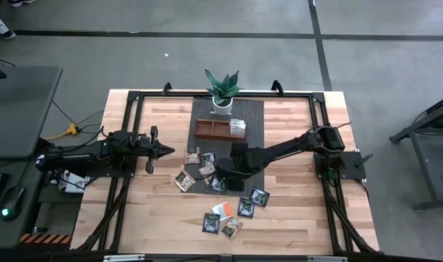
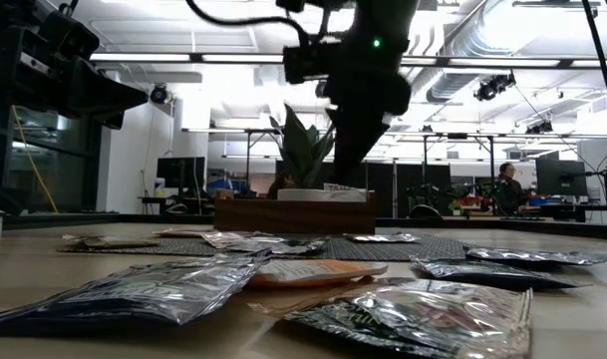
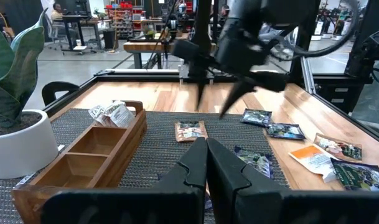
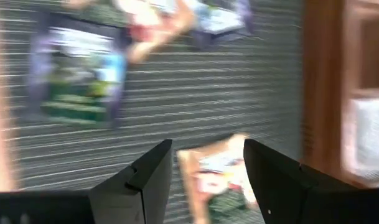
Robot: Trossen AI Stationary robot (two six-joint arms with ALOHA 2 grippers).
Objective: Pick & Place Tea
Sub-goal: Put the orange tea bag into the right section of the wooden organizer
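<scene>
My right gripper [image 4: 208, 163] over grey mat [image 1: 254, 116], fingers spread above a tan sachet [image 4: 217, 174], nothing held. Other sachets [image 1: 232, 211] scattered on mat/table; some in tray [image 1: 210, 132]. Left gripper [image 3: 206, 163] pressed together, empty, at table's left side.

No legible text, labels or numbers anywhere.

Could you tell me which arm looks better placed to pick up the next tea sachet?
Probably the right. The right gripper is open over a tan sachet on the dark mat, near the wooden tray. The left gripper is shut and waits at the mat's edge.
</scene>
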